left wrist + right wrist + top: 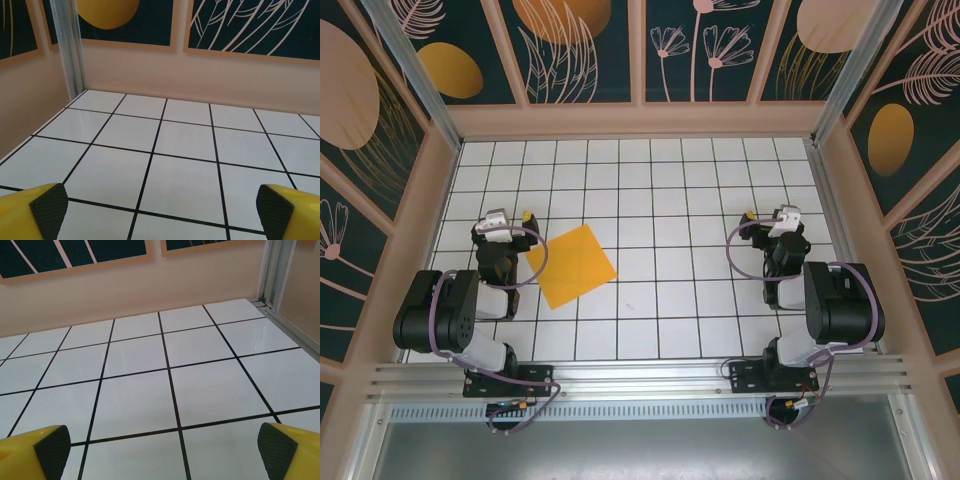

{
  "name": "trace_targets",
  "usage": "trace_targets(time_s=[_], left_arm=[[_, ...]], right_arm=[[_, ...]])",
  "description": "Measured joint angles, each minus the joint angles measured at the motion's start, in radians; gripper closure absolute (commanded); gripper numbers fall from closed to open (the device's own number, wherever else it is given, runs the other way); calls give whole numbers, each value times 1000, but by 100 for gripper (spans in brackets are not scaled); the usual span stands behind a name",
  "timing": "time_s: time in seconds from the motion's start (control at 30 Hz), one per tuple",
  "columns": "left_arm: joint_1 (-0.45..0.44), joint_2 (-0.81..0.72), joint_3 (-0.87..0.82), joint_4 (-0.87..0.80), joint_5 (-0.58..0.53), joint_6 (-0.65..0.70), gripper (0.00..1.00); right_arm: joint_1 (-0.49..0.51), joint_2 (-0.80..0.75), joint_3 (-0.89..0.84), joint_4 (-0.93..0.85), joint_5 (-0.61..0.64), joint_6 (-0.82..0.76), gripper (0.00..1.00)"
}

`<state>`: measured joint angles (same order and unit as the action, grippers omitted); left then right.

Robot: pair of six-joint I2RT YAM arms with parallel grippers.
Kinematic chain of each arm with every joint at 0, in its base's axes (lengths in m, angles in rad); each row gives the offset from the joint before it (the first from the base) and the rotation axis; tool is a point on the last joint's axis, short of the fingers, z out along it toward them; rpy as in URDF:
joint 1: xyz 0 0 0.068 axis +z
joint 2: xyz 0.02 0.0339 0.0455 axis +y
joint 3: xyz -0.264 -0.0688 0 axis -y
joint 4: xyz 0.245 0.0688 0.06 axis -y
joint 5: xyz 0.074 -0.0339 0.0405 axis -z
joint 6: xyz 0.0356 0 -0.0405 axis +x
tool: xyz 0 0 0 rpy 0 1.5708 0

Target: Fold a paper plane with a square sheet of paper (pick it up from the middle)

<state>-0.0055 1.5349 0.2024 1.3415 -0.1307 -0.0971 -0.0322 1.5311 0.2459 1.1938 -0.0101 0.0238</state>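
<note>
The square sheet of paper (572, 265), plain orange-yellow, lies flat and unfolded on the white grid table (670, 200), turned so one corner points toward the arms. There is no paper plane yet. My left gripper (508, 217) hovers just left of the sheet's left corner, apart from it. In the left wrist view this gripper (160, 212) is open, its black pads (49, 207) far apart over bare tiles. My right gripper (770, 214) stands about three tiles right of the sheet. It (160, 455) is open too, with only tiles between its pads (276, 452).
Painted walls close the table on three sides, with aluminium posts at the back corners (70, 50) (272, 270). A metal rail (640, 375) carrying both arm bases runs along the near edge. The grid between the sheet and the right gripper is bare tile.
</note>
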Motion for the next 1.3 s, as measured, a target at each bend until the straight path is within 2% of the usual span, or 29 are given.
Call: trace_targets(time_s=[0.97,1.17,1.3], left_arm=[[0,0,-1,2,18,1,1],[0,-53,-21,-6,-16,-1,2],[0,-147,-5,-91,-51,-3,1]], right_arm=[[2,-4,3,-16,3,0,1],[48,-113,176,-345,68,-2,2],[136,-180,324,-550,128,27,2]])
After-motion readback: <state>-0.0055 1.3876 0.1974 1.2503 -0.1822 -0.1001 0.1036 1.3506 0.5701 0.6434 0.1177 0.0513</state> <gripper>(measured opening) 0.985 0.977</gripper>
